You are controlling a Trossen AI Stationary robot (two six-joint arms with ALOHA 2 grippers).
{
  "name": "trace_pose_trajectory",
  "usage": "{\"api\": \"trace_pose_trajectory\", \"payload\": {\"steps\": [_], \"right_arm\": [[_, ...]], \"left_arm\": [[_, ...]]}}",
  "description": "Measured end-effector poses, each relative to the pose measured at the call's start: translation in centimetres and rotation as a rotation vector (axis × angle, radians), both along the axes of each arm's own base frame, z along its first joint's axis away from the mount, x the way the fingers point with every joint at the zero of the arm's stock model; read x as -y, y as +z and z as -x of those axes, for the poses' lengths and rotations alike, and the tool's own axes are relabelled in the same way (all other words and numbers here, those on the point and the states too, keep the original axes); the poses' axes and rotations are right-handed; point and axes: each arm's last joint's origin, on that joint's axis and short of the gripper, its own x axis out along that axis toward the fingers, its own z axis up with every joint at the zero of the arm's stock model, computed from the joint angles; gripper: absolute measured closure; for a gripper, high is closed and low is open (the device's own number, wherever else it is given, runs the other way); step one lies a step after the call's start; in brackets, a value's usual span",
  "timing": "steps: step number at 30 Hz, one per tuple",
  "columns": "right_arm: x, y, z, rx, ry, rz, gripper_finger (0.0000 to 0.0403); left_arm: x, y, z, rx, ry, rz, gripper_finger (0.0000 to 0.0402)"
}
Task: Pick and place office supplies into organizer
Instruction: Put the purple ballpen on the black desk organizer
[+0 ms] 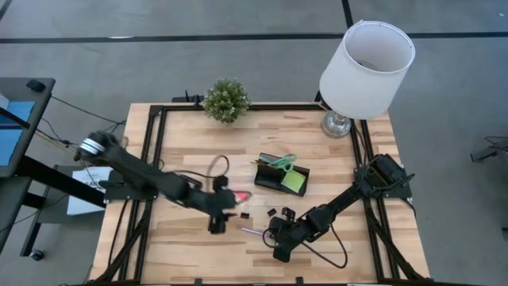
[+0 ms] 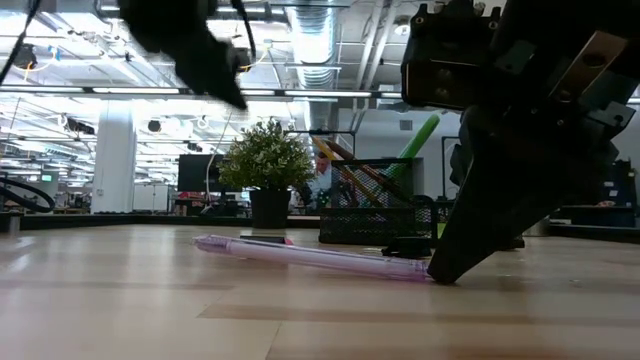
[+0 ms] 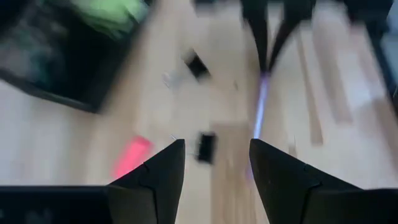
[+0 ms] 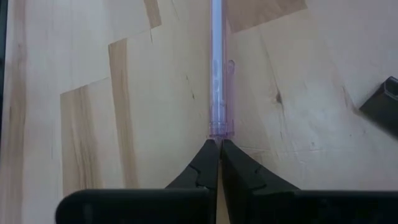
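Observation:
A pink see-through pen (image 1: 254, 231) (image 2: 310, 257) lies flat on the wooden table near its front edge. My right gripper (image 1: 274, 232) (image 4: 219, 144) is shut, its tips slanting down at the pen's right end. My left gripper (image 1: 218, 218) (image 3: 214, 163) hovers open above the table to the pen's left, near a pink eraser (image 1: 240, 196) (image 3: 130, 155) and a black binder clip (image 1: 244, 214) (image 3: 205, 147). The black organizer (image 1: 282, 175) (image 2: 375, 205) stands behind them, holding green-handled scissors (image 1: 279, 163) and a lime sticky-note pad (image 1: 295, 181). My right gripper's shut fingertips (image 4: 210, 155) meet the pen's right end (image 4: 219, 132) and come down at it on a slant, in line with the pen. The end shows just beyond the closed tips, so I cannot tell whether any of it is pinched. The pen lies flat on the table.
One more black binder clip lies between the organizer and my right gripper. A small potted plant (image 1: 226, 99) and a white-shaded lamp (image 1: 365, 63) stand at the far edge. Bare wood lies at the table's left and front.

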Motion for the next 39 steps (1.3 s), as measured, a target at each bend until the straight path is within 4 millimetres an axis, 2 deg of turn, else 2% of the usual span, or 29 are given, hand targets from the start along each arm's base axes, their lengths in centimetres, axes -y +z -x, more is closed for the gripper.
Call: {"api": "trace_pose_trajectory", "payload": {"steps": [4,10,17,26,31,39], "right_arm": [[0.0,0.0,0.0,0.001,-0.002,0.004,0.0402],[0.0,0.0,0.0,0.003,-0.003,0.008,0.0403],[0.0,0.0,0.0,0.006,-0.004,0.014,0.0403],[0.1,0.0,0.0,0.016,0.004,0.045,0.0403],[0.1,0.0,0.0,0.026,-0.007,0.061,0.0403],[0.2,0.0,-0.2,0.065,-0.035,0.090,0.0392]], "left_arm": [[1.3,-4.2,-2.2,-0.109,-0.084,0.057,0.0228],[2.8,-7.4,-4.6,-0.191,-0.159,0.068,0.0228],[3.4,-8.5,-6.2,-0.197,-0.193,0.022,0.0228],[3.2,-9.3,-6.1,-0.235,-0.165,-0.023,0.0233],[3.2,-9.7,-6.1,-0.256,-0.170,-0.022,0.0276],[3.3,-9.7,-6.0,-0.278,-0.197,-0.002,0.0376]]}}
